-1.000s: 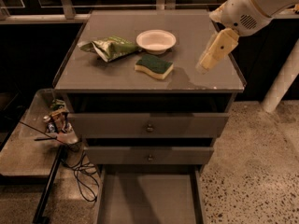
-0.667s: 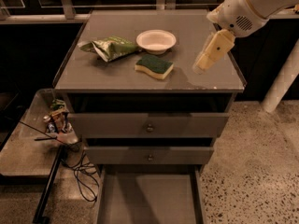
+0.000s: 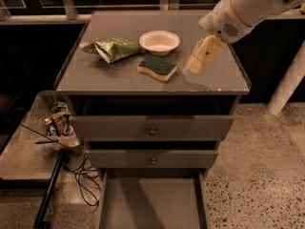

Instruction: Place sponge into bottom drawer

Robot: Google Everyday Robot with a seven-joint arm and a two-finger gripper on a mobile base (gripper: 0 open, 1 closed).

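Note:
The sponge (image 3: 157, 67), dark green on top with pale yellow foam below, lies flat on the grey cabinet top (image 3: 119, 75), in front of the white bowl (image 3: 159, 41). My gripper (image 3: 194, 66) hangs from the white arm at the upper right, just right of the sponge and a little above the top, not touching it. The bottom drawer (image 3: 152, 204) is pulled out at floor level, its flat grey floor bare.
A green foil snack bag (image 3: 110, 48) lies left of the bowl. Two closed drawer fronts with round knobs (image 3: 153, 130) sit above the open drawer. A low side table (image 3: 28, 147) with small items and cables stands at the left. A white post (image 3: 288, 85) stands at the right.
My gripper has moved left and slightly down across the cabinet top, closer to the sponge. The sponge, bowl and bag have not moved.

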